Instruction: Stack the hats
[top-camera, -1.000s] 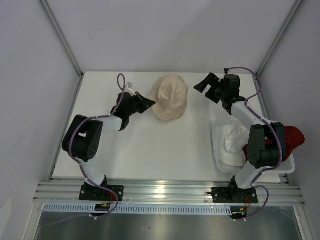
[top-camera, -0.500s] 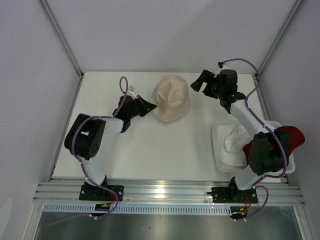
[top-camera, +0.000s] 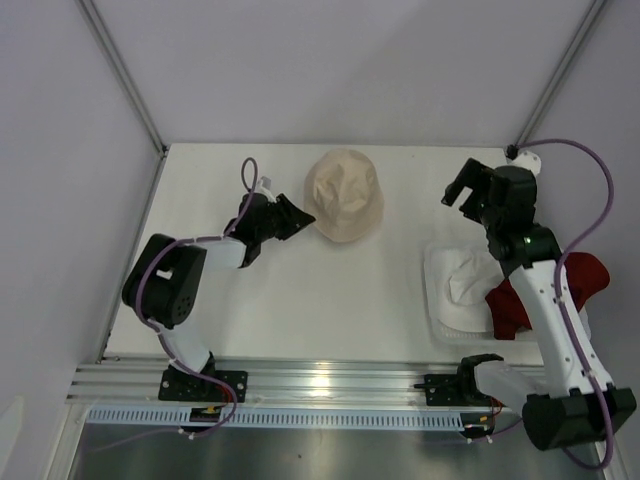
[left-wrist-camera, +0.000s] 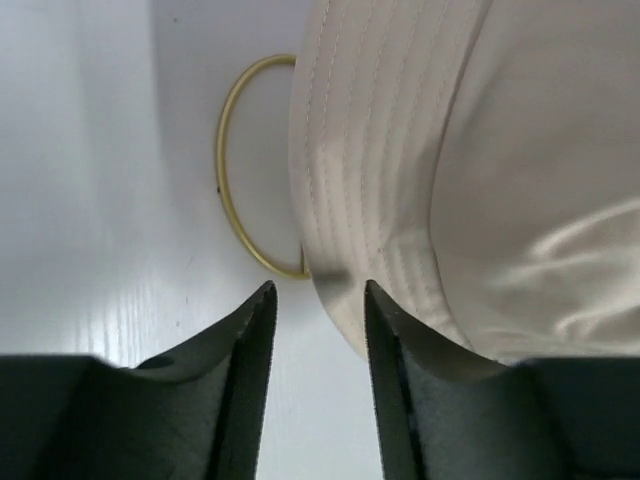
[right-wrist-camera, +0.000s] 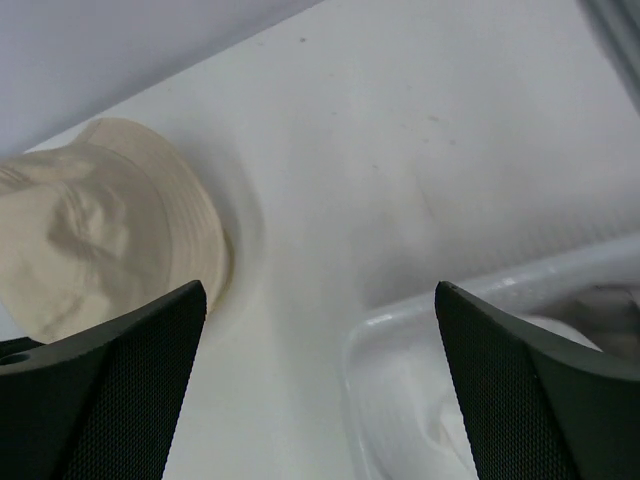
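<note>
Item: cream hat (top-camera: 344, 195), upper centre of frame, crown up, over a gold ring stand (left-wrist-camera: 228, 190). Soft, light, floppy; judged best pinched at the stitched brim. Dark red hat (top-camera: 590, 275) and pale hat (top-camera: 462, 285): at the basket (top-camera: 432, 275), lower right. Left gripper (top-camera: 297, 213): jaws apart at the brim's left edge, empty. Right gripper (top-camera: 470, 188): jaws wide apart, empty; it has swung right, away from the cream hat, since half a second ago.

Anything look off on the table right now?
Dark red hat droops over the white basket's right rim instead of lying inside. Cream hat sits off-centre on the gold ring, which pokes out past its brim in the left wrist view. Nothing looks damaged.
</note>
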